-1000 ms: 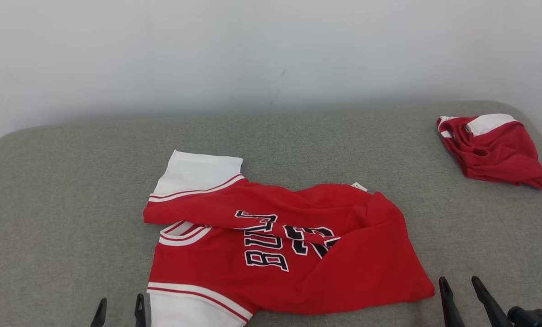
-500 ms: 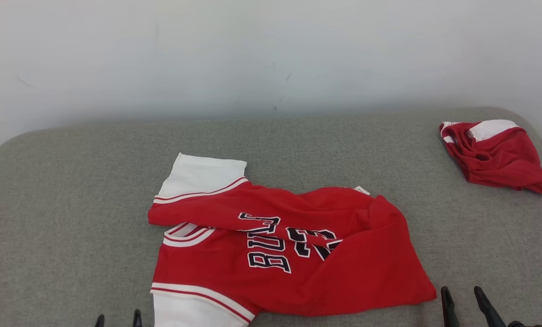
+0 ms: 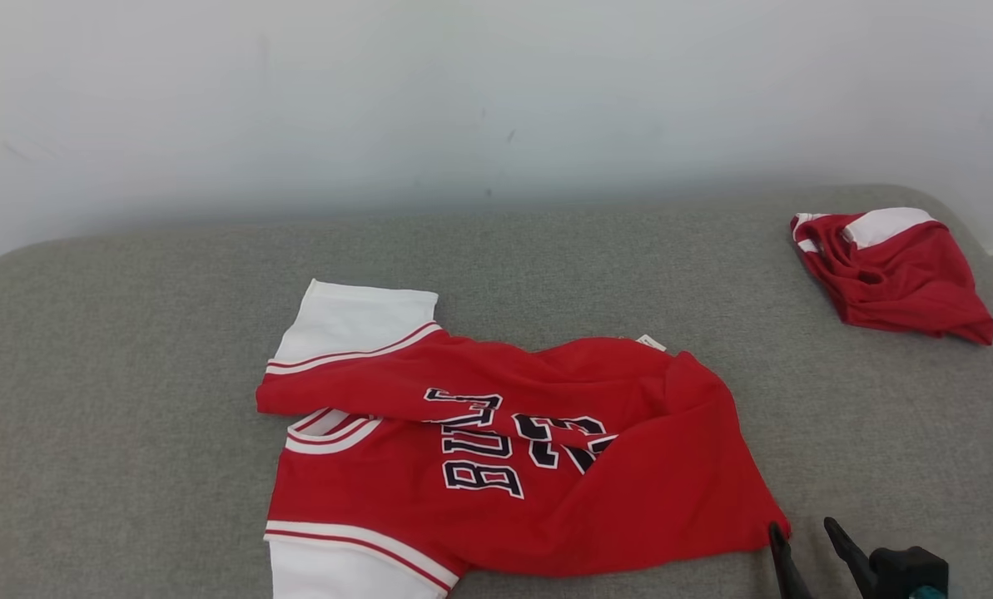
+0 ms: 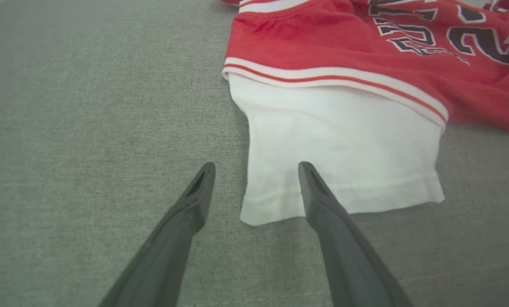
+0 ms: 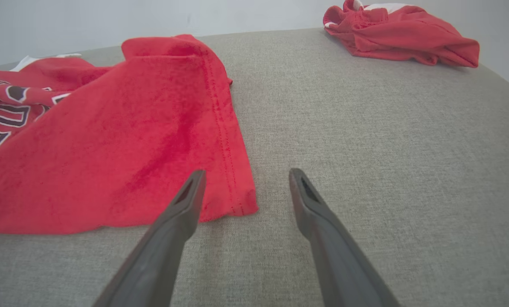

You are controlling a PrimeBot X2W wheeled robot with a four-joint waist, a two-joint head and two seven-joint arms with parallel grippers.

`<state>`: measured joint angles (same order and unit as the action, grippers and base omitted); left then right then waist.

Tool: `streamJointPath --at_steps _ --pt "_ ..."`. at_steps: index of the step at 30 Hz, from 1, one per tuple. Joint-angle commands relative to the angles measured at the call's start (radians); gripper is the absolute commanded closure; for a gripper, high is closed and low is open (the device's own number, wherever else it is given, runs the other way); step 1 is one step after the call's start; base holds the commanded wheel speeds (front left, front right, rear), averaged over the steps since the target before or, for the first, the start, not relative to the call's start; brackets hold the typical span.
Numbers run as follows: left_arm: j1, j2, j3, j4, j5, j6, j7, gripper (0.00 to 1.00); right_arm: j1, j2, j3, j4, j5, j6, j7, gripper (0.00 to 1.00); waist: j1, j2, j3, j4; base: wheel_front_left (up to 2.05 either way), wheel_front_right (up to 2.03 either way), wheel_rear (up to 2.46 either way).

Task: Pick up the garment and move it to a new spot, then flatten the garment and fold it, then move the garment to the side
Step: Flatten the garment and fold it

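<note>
Grey padded top [image 3: 113, 349] is carrying the crumpled jersey [image 3: 504, 466] ahead of both finger pairs. Left gripper [image 4: 256, 164] is hovering spread wide, white sleeve corner [image 4: 263, 209] sitting between its fingers; right gripper [image 5: 248, 170] is gaping wide too, red hem corner [image 5: 241, 200] between its fingers. Guessing flattening is starting, so both are needing corner pinches next

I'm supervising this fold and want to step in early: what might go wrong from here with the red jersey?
1. The jersey lies with one shoulder flopped over its lettering; lifting by the edges may keep it twisted.
2. The left gripper, open, straddles the edge of the white sleeve, so it may pinch only thin hem and slip.
3. The second red garment sits at the far right corner; a move there could tangle them.
</note>
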<state>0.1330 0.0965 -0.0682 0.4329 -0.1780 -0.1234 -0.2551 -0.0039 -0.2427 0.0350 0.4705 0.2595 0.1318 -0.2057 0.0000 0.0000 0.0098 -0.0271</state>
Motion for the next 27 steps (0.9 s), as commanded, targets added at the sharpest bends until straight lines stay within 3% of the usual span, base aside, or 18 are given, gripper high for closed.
streamJointPath --at_steps 1,12,13,14,15,16,17,20,23,27 --pt "-0.011 0.003 -0.003 0.007 -0.004 -0.002 -0.005 0.00 -0.011 -0.003 0.003 0.010 -0.001 -0.003 -0.001 0.00 0.0000 0.0000 0.003 0.005 0.00 0.00 0.00" --pt "-0.115 0.004 -0.065 0.201 -0.056 -0.007 -0.008 0.00 -0.120 0.009 0.063 0.236 0.020 -0.003 -0.022 0.00 0.0000 0.0000 0.016 0.023 0.00 0.00 0.00" --pt "-0.124 0.002 -0.078 0.216 -0.061 -0.007 -0.008 0.00 -0.127 0.010 0.071 0.248 0.024 -0.003 -0.024 0.09 0.0000 0.0000 0.017 0.023 0.00 0.00 0.00" --pt "-0.132 -0.001 -0.091 0.229 -0.076 -0.007 -0.008 0.00 -0.133 0.011 0.080 0.258 0.027 -0.003 -0.026 0.70 0.0000 0.0000 0.018 0.022 0.00 0.00 0.00" --pt "-0.138 -0.004 -0.102 0.239 -0.090 -0.008 -0.008 0.34 -0.138 0.015 0.090 0.266 0.032 -0.003 -0.030 1.00 0.0000 0.0000 0.019 0.021 0.00 0.00 0.00" --pt "-0.146 -0.005 -0.110 0.235 -0.103 -0.008 -0.008 0.72 -0.142 0.016 0.097 0.272 0.036 -0.003 -0.032 1.00 0.0000 0.0000 0.020 0.020 0.00 0.00 0.00" --pt "-0.150 -0.001 -0.114 0.228 -0.108 -0.008 -0.008 1.00 -0.147 0.015 0.103 0.276 0.041 -0.003 -0.035 1.00 0.0000 0.0000 0.020 0.020 0.00 0.00 0.00" --pt "-0.145 0.009 -0.111 0.191 -0.138 -0.008 -0.009 1.00 -0.150 0.015 0.119 0.272 0.061 -0.003 -0.044 1.00 0.0000 0.0000 0.016 0.024 0.00 0.00 0.00" --pt "-0.132 -0.006 -0.075 0.092 -0.233 -0.006 -0.010 1.00 -0.141 0.023 0.134 0.228 0.111 -0.003 -0.051 1.00 0.0000 0.0000 0.015 0.027 0.00 0.00 0.00" --pt "-0.127 0.024 -0.063 -0.042 -0.260 -0.006 -0.010 1.00 -0.148 -0.007 0.172 0.147 0.153 -0.003 -0.050 1.00 0.0000 0.0000 0.020 0.027 0.00 0.00 0.00"
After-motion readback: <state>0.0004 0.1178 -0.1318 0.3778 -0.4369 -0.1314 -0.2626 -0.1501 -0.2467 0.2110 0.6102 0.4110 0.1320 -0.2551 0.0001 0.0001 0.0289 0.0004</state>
